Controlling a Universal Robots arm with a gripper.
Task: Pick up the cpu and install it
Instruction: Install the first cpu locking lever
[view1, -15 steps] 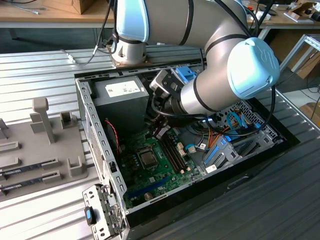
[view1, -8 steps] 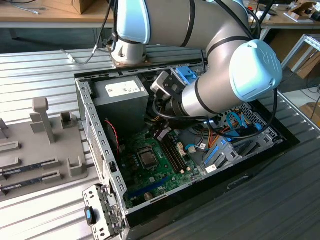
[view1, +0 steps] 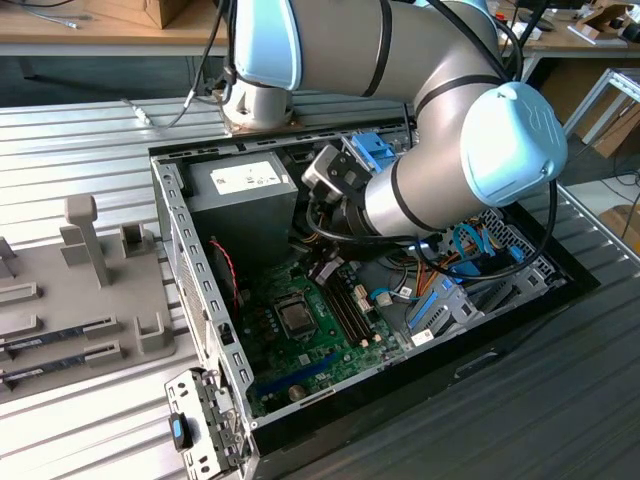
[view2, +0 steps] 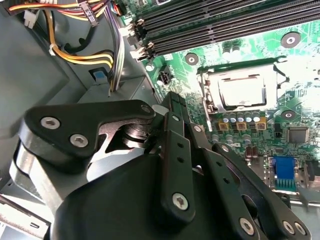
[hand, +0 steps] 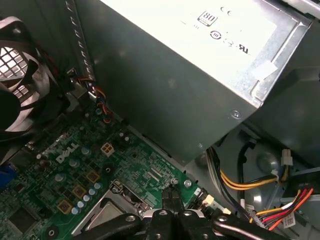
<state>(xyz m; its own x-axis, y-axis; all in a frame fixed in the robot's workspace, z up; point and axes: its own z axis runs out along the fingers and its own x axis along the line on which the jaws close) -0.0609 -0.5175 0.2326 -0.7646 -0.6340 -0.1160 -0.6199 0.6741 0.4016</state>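
We find the cpu (view1: 295, 318) lying flat in its socket near the middle of the motherboard (view1: 325, 352), silvery top facing up. It is square, so we note no long axis; its edges run parallel to the metal socket frame and to the memory slots (view1: 350, 310), which lie just beside it toward the exterior view's right. In the second wrist view the cpu (view2: 242, 92) shows a bare, bright lid inside the frame, with a row of small capacitors along one edge.

The gripper (view2: 173, 101) hangs above the board, near the socket but apart from it. Its fingers (hand: 169, 196) are pressed together, with nothing between them.

The grey power supply (view1: 243, 192) stands in the case corner to the left of the arm in the exterior view, close to the wrist; its flank (hand: 200, 85) looms over the board edge. Orange and yellow cables (view2: 82, 56) run beside the memory slots. A fan (hand: 15, 75) sits at the case wall.

In the exterior view the arm's wrist covers the fingertips. In the first wrist view the socket is cut off, and we cannot tell whether the socket latch is closed.
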